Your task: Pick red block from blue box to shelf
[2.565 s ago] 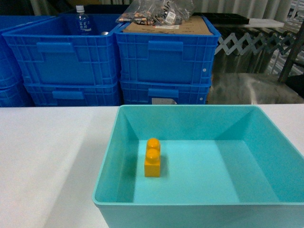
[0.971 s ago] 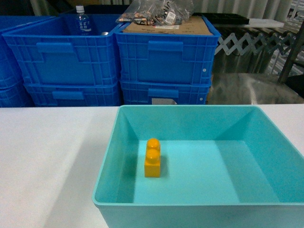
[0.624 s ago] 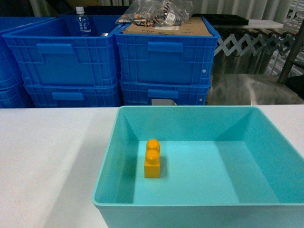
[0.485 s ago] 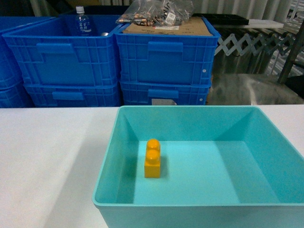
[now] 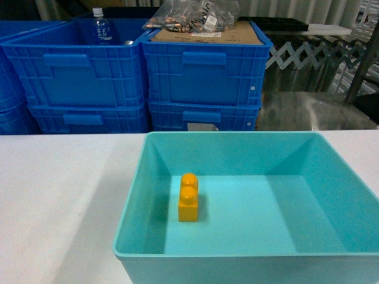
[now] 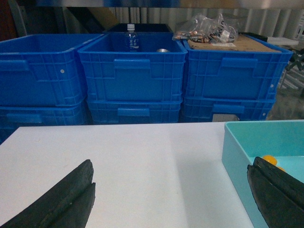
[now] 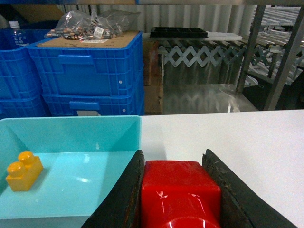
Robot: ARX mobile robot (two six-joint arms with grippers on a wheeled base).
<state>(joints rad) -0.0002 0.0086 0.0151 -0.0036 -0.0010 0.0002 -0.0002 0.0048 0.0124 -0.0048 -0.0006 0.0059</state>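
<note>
1. Rightward, the right gripper clamps the red block between both fingers, just beside the blue box, above the white table.
2. Left gripper: fingers spread wide, nothing between them.
3. Yellow-orange brick lies inside the box.

We see a glossy red block between black fingers, a yellow-orange brick in the turquoise blue box, dark blue ribbed crates, white table
</note>
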